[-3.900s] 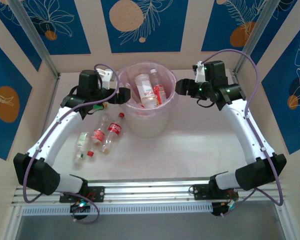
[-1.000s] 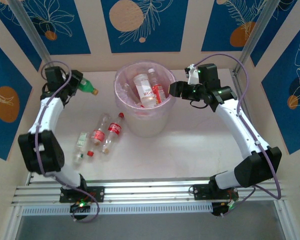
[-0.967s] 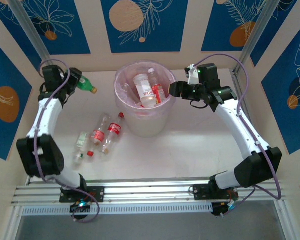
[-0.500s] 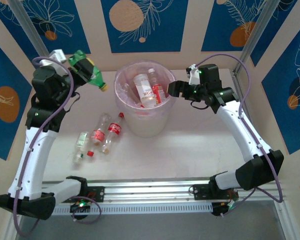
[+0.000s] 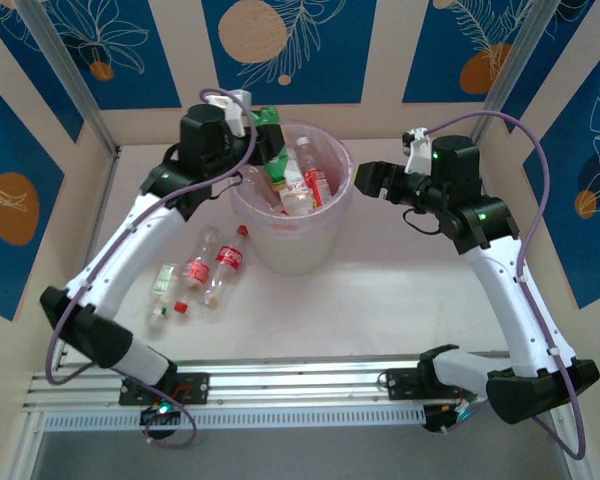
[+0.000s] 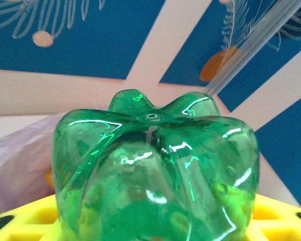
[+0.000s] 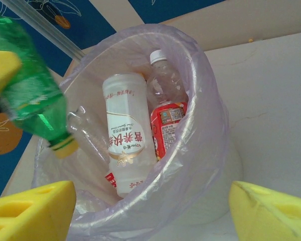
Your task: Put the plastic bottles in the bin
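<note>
Green bottle [image 5: 268,132]: one, tilted cap down, clamped in my left gripper [image 5: 252,120], its yellow cap just inside the bin [image 5: 302,252] at the left rim.
Bin contents, as I see them from the right wrist: white-labelled bottle [image 7: 125,135], red-labelled bottle [image 7: 166,126], more clear ones beneath.
Loose bottles [image 5: 212,265]: lying on the table [image 5: 400,290], left of the bin.
Right gripper [image 5: 366,180]: jaws wide, empty, just right of the rim.

On table [image 5: 400,300]: bin [image 5: 292,252] far centre, stacked bottles [image 5: 298,185] in it; tilted bottle [image 5: 271,140] above its left rim; loose bottles [image 5: 200,272] left, nearer
</note>
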